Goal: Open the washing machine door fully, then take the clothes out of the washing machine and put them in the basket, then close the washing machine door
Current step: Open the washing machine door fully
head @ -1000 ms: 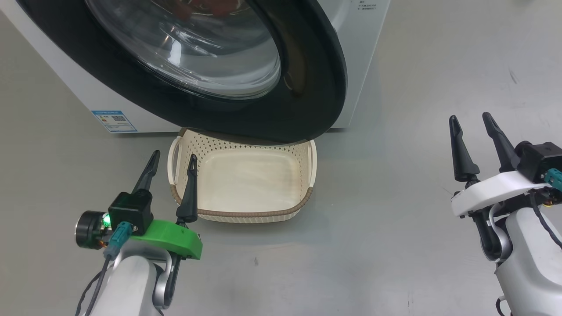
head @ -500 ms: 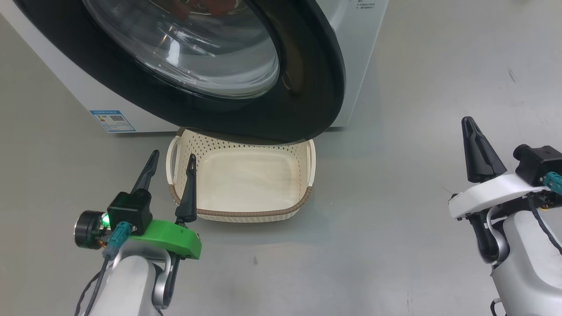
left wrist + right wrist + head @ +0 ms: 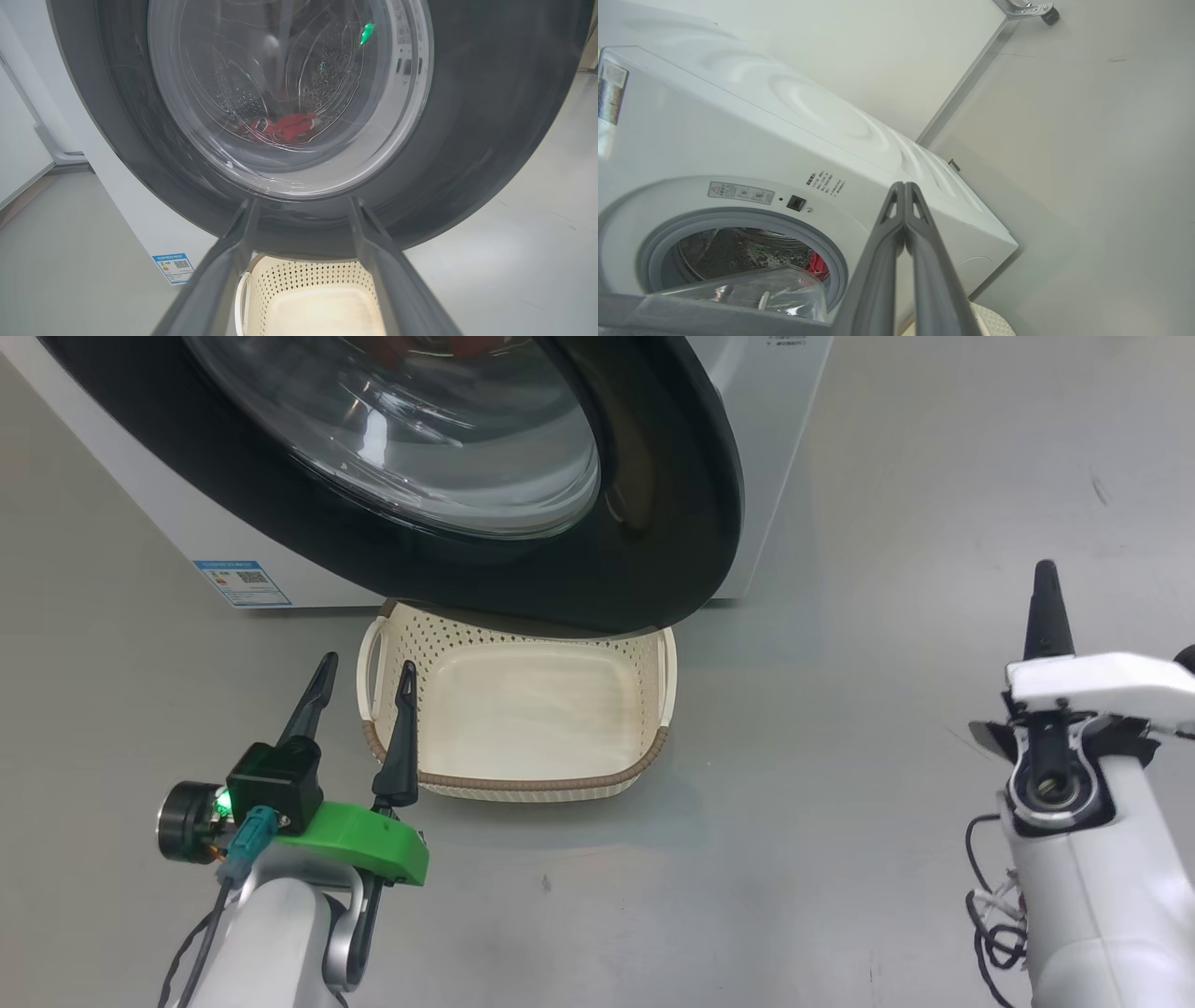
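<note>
Green-mounted left fingers [image 3: 403, 728] stand spread beside the cream basket [image 3: 523, 786] on the floor [image 3: 840, 709], partly under the ajar black washing machine door [image 3: 653, 523]; red clothes [image 3: 285, 128] lie in the drum [image 3: 327, 84]; right fingers [image 3: 1046, 616] are pressed together.

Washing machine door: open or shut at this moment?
Partly open. In the right wrist view the washing machine door stands off the grey rubber ring, drum exposed; in the head view it overhangs the basket.

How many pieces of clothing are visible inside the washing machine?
1: the red clothes lie low inside the washing machine, seen through the washing machine door; more may be hidden.
</note>
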You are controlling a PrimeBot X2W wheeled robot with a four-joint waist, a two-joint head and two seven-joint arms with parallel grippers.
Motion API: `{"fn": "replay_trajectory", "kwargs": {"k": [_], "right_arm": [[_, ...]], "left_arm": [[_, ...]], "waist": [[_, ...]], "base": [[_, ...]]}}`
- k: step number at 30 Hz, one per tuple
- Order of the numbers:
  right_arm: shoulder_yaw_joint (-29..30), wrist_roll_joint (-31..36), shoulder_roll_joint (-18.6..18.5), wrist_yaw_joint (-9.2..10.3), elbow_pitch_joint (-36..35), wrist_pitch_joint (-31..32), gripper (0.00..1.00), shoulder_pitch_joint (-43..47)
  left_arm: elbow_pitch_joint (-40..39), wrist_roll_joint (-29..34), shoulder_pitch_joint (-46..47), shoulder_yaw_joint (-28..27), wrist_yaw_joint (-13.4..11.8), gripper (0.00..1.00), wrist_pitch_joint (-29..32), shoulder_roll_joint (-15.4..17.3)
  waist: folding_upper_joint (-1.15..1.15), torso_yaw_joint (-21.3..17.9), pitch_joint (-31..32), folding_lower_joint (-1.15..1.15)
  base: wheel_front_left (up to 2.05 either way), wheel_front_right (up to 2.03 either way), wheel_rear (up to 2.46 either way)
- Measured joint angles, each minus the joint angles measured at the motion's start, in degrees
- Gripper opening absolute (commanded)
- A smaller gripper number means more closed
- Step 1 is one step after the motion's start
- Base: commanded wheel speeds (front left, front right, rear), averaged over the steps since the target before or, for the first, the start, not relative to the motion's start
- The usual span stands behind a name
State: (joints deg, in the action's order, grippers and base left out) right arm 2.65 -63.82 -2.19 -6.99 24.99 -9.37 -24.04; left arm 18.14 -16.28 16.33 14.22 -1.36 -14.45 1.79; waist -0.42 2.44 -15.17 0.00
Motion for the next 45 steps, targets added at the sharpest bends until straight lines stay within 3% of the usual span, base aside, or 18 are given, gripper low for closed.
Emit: {"fn": "replay_trajectory", "kwargs": {"k": [7, 14, 27, 45], "right_arm": [[2.6, -19.6, -0.7, 0.01, -2.7, 12.0, 0.0, -6.8], [3.2, -28.1, -1.2, 0.01, -0.6, 22.7, 0.0, -10.5], [-2.3, -28.5, -2.0, 0.6, 2.9, 34.6, 0.0, -15.7], [-6.5, -28.5, -2.2, 0.59, 5.9, 43.2, 0.0, -20.8]], "left_arm": [[-0.5, 0.0, 0.1, 1.0, 0.2, 1.0, 0.0, 0.0], [-0.9, 0.0, 0.3, 1.9, 0.2, 1.0, 0.0, 0.0], [-1.4, -0.2, 1.3, 2.7, 0.2, 1.0, 0.0, 0.0], [-1.9, -0.8, 2.4, 2.8, -0.4, 1.0, 0.0, 0.0]], "waist": [[0.0, 1.1, -0.9, 0.0], [0.0, 2.6, -2.3, 0.0], [0.0, 5.4, -4.4, 0.0], [0.0, 6.9, -5.8, 0.0]], "base": [[0.0, 0.0, 0.0], [0.0, 0.0, 0.0], [0.0, 0.0, 0.0], [0.0, 0.0, 0.0]]}}
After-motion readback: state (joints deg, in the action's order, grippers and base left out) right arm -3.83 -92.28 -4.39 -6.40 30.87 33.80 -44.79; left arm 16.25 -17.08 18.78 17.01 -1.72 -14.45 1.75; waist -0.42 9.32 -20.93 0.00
